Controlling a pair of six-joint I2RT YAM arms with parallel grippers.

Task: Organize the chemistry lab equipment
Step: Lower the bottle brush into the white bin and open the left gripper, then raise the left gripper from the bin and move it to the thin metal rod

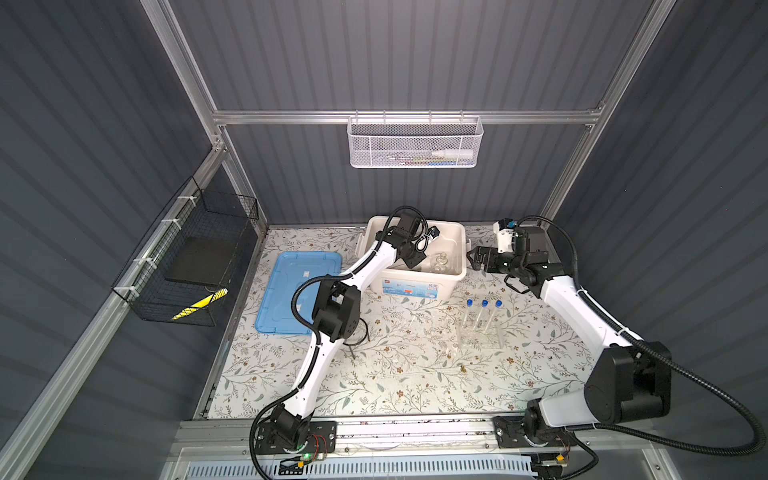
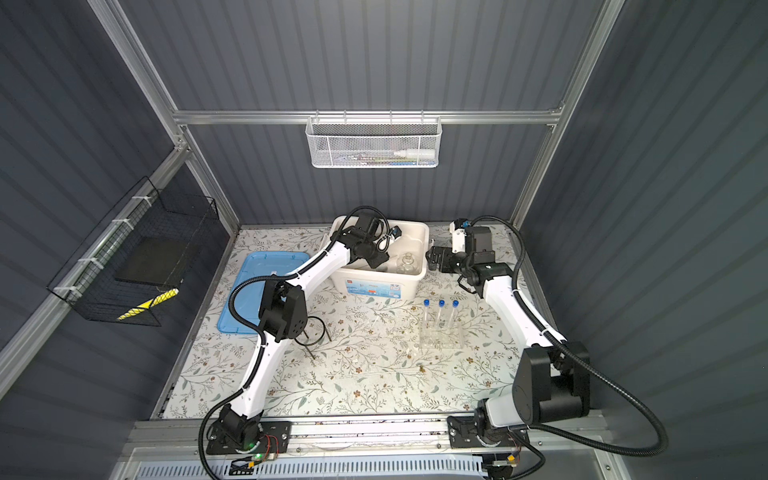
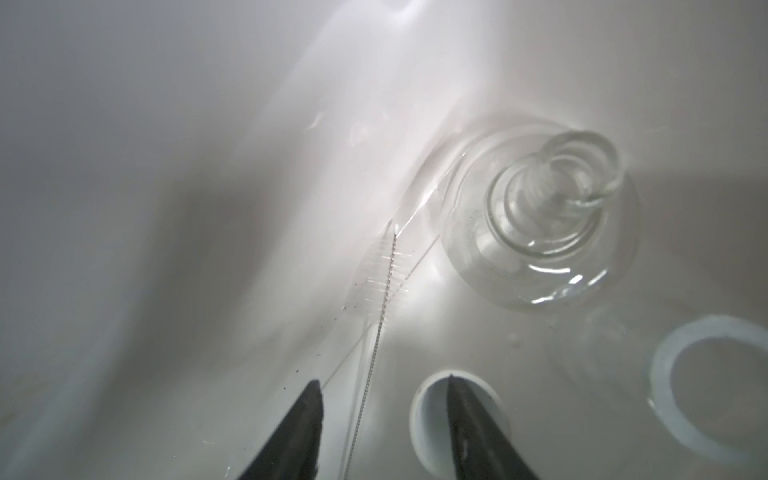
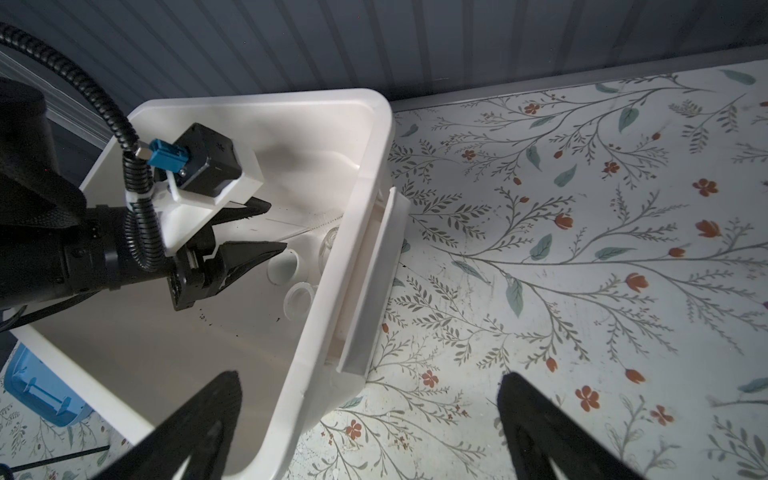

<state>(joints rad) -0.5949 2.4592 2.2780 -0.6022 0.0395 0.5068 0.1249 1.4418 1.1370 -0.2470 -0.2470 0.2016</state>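
Three blue-capped test tubes (image 1: 483,312) upright in clear rack (image 1: 478,338), glass flask (image 1: 441,262) inside white bin (image 1: 409,286)

White bin (image 1: 440,276) at the back edge of the bench (image 1: 415,374), pale blue lid (image 1: 286,291) beside it toward the left edge. Three clear test tubes (image 1: 483,311) show bright blue caps, and the bench is cream with grey-green sprigs and red flowers.

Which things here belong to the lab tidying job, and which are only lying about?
Job: test tubes, clear rack, wire tripod, glass flask, thin brush, white bin.
Lying about: white mesh basket with bottle, black wire basket.
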